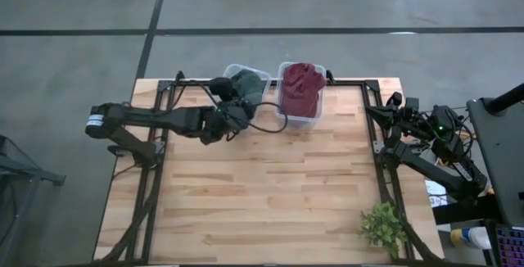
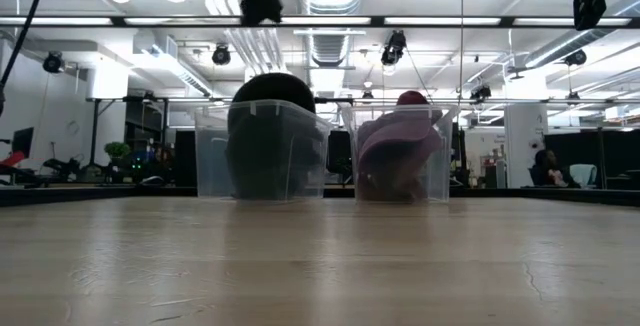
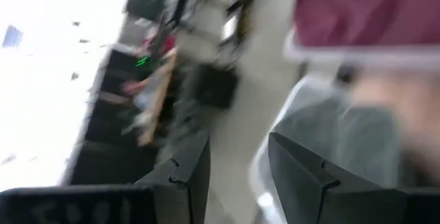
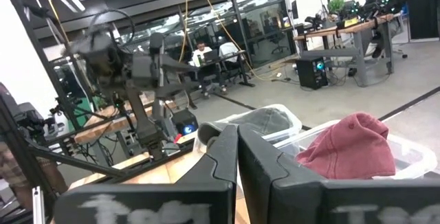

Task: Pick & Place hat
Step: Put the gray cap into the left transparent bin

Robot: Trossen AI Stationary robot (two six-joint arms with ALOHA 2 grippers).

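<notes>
Left arm (image 1: 155,119) stretched across the back-left part of the wooden desk (image 1: 262,193) in the high view, its left gripper (image 1: 237,111) raised just at the near edge of the left bin (image 1: 260,76). Jaws parted narrowly, nothing between them, as the left wrist view showed in its dark fingers (image 3: 302,172) with a gap and the bin below.

Left bin: clear plastic, at the desk's back edge, with a dark grey-green hat (image 1: 244,83) lying inside. Seen from the low view as a dark rounded crown (image 2: 272,126) rising above the clear walls (image 2: 210,156).

Just beside it to the right, almost touching: a second clear bin (image 1: 315,119) filled by a dark red hat (image 1: 300,88). In the low view, reddish cloth (image 2: 400,151) pressed against the clear front wall, its top poking over the rim. In the right wrist view, both hats side by side, the red one (image 4: 347,145) nearer, the grey one (image 4: 265,121) behind.

Farther right, right arm (image 1: 417,148) folded at the desk's right edge, well apart from both bins, right gripper (image 1: 399,107) idle. Jaws pressed together, empty, per the right wrist view (image 4: 237,162).

Near the front right corner, a small green plant (image 1: 382,226).
</notes>
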